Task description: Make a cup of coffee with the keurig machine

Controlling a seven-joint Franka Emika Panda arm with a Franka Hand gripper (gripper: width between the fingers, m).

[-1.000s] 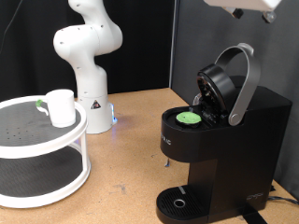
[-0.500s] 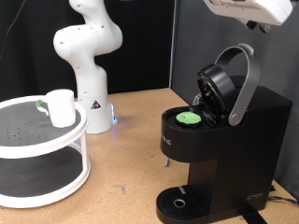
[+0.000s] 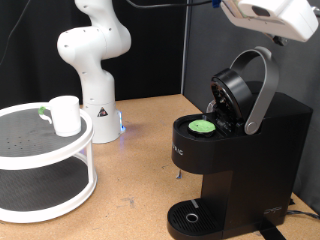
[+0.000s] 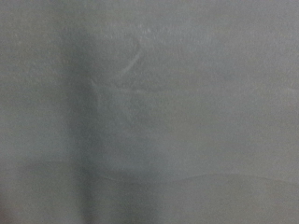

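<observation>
The keurig machine stands at the exterior view's right with its lid open and its silver-grey handle raised. A pod with a green top sits in the open holder. The round drip tray at its base is bare. The cup, a small white mug, stands on the top tier of a white round shelf at the left. My white hand hangs at the top right, above the machine; a dark fingertip shows just beneath it. The wrist view shows only a blurred grey surface.
A white robot arm base with a blue light stands at the back, between shelf and machine. A small green item lies at the cup's handle. The wooden table runs between shelf and machine. A dark curtain hangs behind.
My hand has come lower into the exterior view at the top right and shifted a little right. The machine, pod and cup have not moved.
</observation>
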